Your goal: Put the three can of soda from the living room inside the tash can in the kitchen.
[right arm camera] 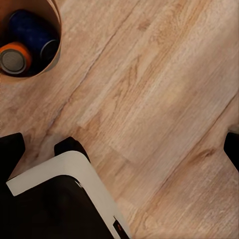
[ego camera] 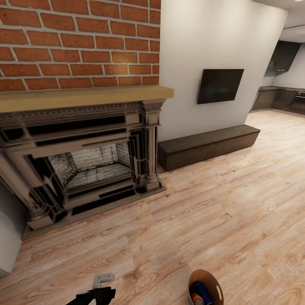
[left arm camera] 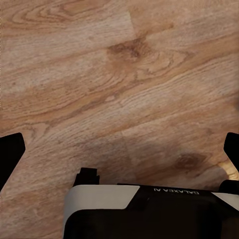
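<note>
A: What's nearest the robot?
B: In the head view, at six o'clock, the left gripper [ego camera: 94, 293] shows dark at the frame's edge. At five o'clock is the bin [ego camera: 206, 286], with a blue can [ego camera: 204, 293] and an orange can [ego camera: 196, 299] inside.

A: And the claws?
B: The left fingers [left arm camera: 10, 154] stand wide apart over bare floor [left arm camera: 119, 89], holding nothing. The right gripper [right arm camera: 124, 144] is spread too, empty. Its camera sees the bin [right arm camera: 56, 20] with the blue can [right arm camera: 32, 32] and the orange can [right arm camera: 15, 57] touching.

A: Farther off?
B: A fireplace [ego camera: 80, 165] at ten o'clock under brick [ego camera: 80, 42], a low bench [ego camera: 207, 146] at three, a TV [ego camera: 219, 85] above it, and kitchen cabinets [ego camera: 281, 98] at two.
</note>
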Controlling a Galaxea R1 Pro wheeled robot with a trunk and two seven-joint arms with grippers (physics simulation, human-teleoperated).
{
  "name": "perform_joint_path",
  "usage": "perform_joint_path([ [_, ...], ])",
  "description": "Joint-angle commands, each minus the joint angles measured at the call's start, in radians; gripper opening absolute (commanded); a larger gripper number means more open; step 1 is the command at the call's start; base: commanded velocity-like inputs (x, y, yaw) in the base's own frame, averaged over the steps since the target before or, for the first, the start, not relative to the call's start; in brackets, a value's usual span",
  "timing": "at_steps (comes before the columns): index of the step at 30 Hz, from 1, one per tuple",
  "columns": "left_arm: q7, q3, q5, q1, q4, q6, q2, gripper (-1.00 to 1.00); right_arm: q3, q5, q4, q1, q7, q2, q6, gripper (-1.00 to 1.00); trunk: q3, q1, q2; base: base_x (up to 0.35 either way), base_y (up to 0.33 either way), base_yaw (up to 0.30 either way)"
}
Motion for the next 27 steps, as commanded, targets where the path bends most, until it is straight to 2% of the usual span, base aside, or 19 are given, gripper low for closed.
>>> perform_joint_path([
  [1,0.001,0.000,0.000,0.000,0.000,0.000,0.000,1.00,0.000,0.000,0.000,0.000,0.000,0.000,0.000,1.00,0.000,0.000,0.000,0.000,0.000,0.000],
  [6,0.008,0.000,0.000,0.001,0.000,0.000,0.000,1.00,0.000,0.003,0.000,0.000,0.002,0.001,0.000,1.00,0.000,0.000,0.000,0.000,0.000,0.000],
  [16,0.010,0.000,0.003,0.011,0.053,-0.002,-0.001,1.00,0.003,0.006,0.000,0.001,0.002,0.003,0.000,1.00,0.000,0.000,0.000,0.000,0.000,0.000],
  [21,0.011,0.000,0.003,0.032,0.056,-0.002,-0.002,1.00,0.004,0.007,0.002,0.002,0.002,0.005,0.000,1.00,0.000,0.000,0.000,0.000,0.000,0.000],
  [27,0.011,0.000,0.003,0.088,0.057,-0.002,-0.001,1.00,0.006,0.007,0.037,0.020,0.003,0.013,0.000,1.00,0.000,0.000,0.000,0.000,0.000,0.000],
])
